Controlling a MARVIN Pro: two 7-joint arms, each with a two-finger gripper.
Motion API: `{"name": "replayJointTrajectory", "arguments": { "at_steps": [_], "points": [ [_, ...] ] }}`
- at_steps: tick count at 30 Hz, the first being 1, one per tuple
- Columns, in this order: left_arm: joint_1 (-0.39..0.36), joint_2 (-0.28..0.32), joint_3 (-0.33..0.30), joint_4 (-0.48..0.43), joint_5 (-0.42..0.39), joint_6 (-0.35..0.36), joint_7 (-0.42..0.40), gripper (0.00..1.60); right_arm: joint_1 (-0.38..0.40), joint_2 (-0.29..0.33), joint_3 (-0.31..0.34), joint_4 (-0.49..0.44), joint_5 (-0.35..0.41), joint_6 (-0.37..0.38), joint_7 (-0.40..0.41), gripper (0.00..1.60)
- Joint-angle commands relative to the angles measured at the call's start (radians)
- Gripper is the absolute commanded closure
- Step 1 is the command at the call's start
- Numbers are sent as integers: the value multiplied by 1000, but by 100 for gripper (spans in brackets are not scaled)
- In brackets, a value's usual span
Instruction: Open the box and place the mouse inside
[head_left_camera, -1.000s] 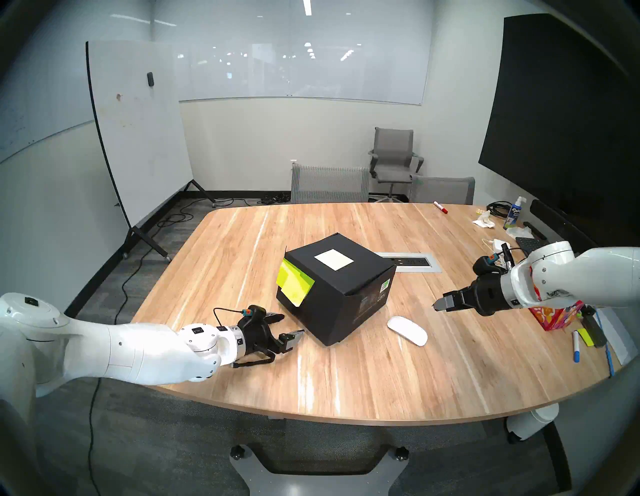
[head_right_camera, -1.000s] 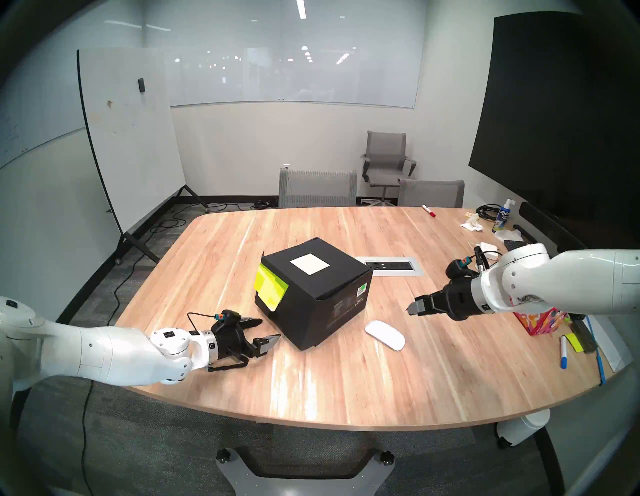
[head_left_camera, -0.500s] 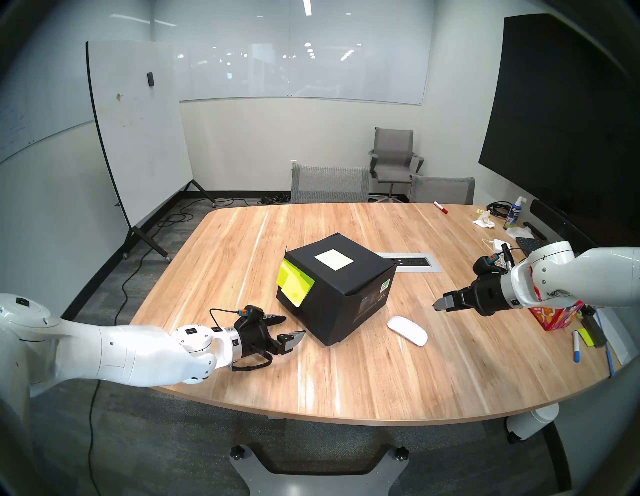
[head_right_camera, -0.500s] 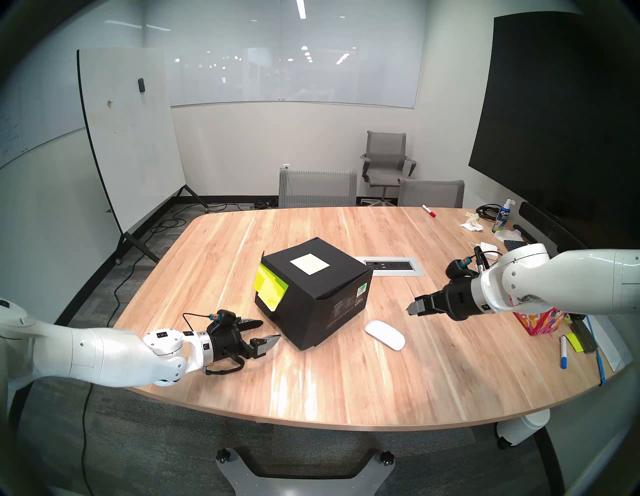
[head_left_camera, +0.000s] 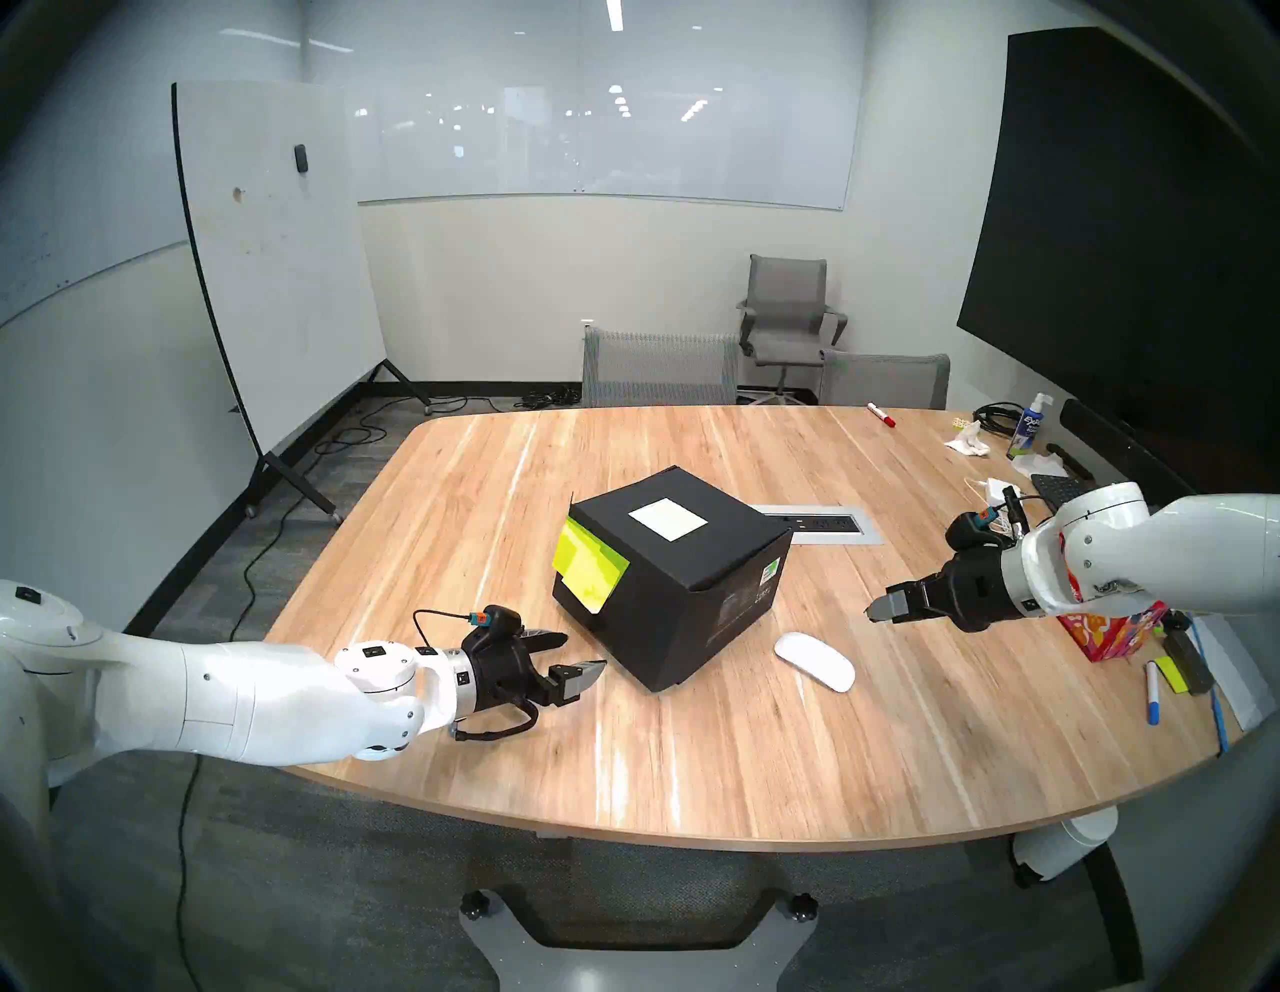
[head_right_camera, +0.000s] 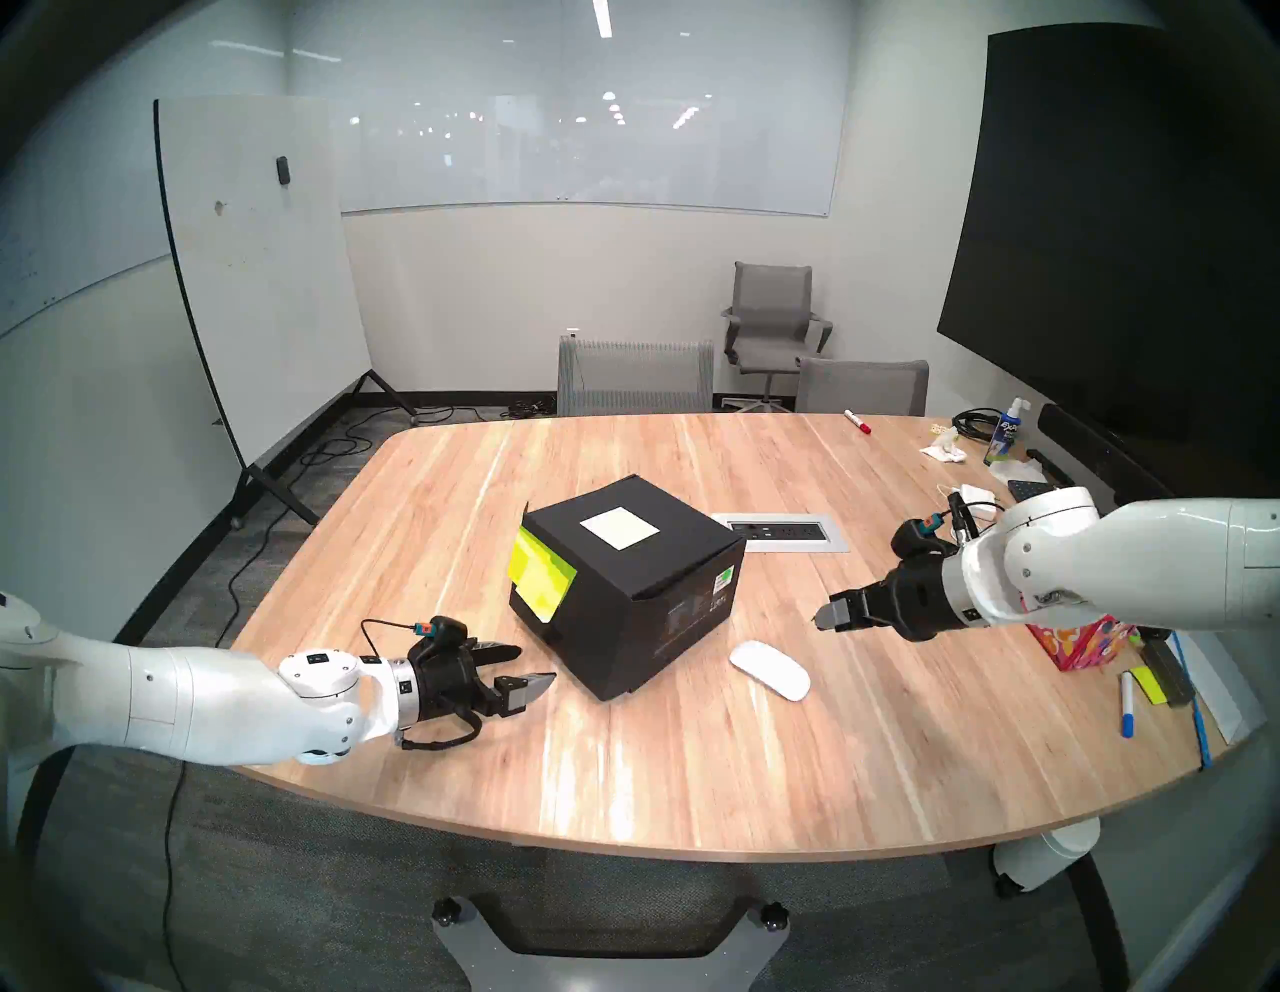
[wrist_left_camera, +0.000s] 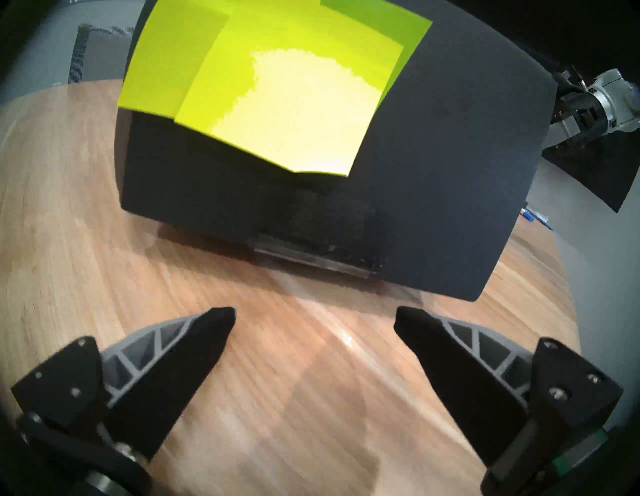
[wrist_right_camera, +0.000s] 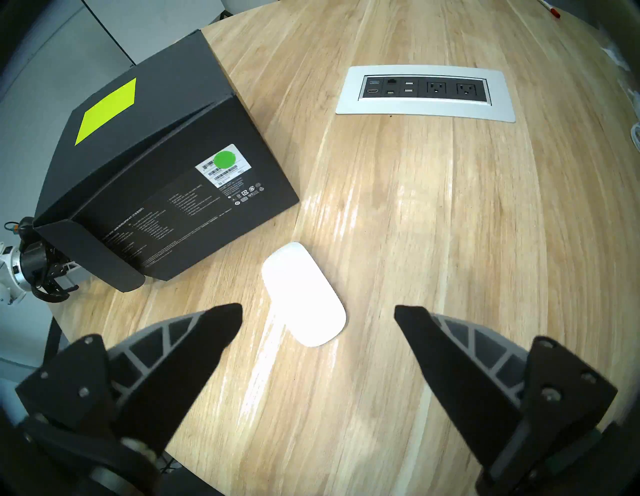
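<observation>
The black box (head_left_camera: 679, 589) stands shut mid-table, a yellow-green sticky note on top and yellow-green sticky notes (head_left_camera: 589, 571) hanging over its left face. My left gripper (head_left_camera: 584, 650) is open just above the table, a short way left of the box and pointing at that face; the left wrist view shows the box (wrist_left_camera: 433, 173) and the notes (wrist_left_camera: 270, 83) close ahead. The white mouse (head_left_camera: 814, 661) lies flat on the table right of the box. My right gripper (head_left_camera: 871, 611) hovers open above and to the right of the mouse (wrist_right_camera: 304, 294), empty.
A silver outlet panel (head_left_camera: 824, 524) is set into the table behind the box. A red floral tissue box (head_left_camera: 1115, 634), markers (head_left_camera: 1152, 693), a white adapter (head_left_camera: 997, 488) and a spray bottle (head_left_camera: 1028, 426) crowd the right edge. Chairs stand at the far edge.
My left arm has drawn back slightly to the left, its fingertips staying almost in place near the box. The right arm, box and mouse have not moved.
</observation>
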Motion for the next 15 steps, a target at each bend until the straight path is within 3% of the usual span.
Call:
{"name": "replayJointTrajectory", "arguments": {
  "at_steps": [1, 13, 15],
  "points": [
    [-100, 5, 16, -36, -90, 111, -9, 0, 12, -2, 8, -1, -1, -1, -1, 0],
    [-187, 8, 61, -38, -299, 310, -64, 0, 12, -2, 8, -1, -1, -1, -1, 0],
    [-208, -5, 75, -22, -343, 377, -77, 0, 12, -2, 8, -1, -1, -1, -1, 0]
  ]
}}
